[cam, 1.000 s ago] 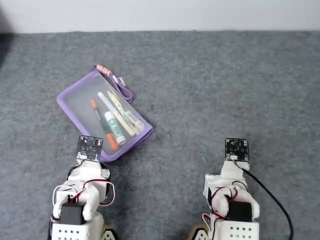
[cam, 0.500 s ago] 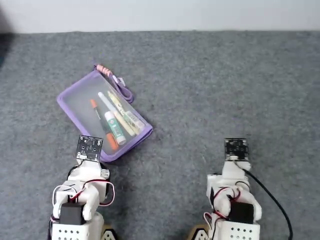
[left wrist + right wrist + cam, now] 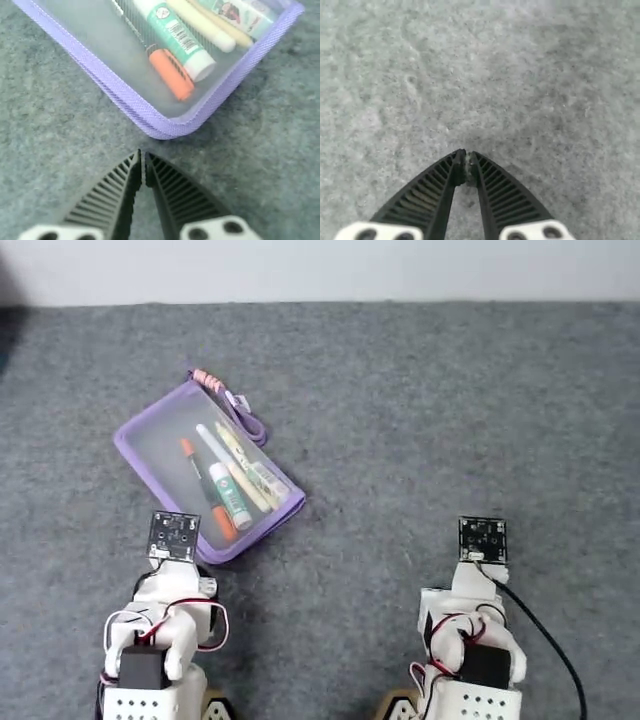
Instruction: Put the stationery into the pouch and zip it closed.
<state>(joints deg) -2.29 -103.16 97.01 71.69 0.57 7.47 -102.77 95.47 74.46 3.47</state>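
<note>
Left gripper (image 3: 141, 155) was pinched together, tips meeting with nothing between them, over the grey carpet (image 3: 45, 125). Just ahead of its tips lay the purple pouch (image 3: 167, 129), nearest corner close but not touching. Through the clear face, an orange marker (image 3: 172, 75) pointed back at the gripper, with a green-and-white glue stick (image 3: 177, 40) and a cream pen (image 3: 200, 22) alongside, all inside. The pink zip pull (image 3: 205, 378) sat at the pouch's far end. Right gripper (image 3: 466, 156) was closed up and empty too, over carpet, with the pouch well off to its left.
</note>
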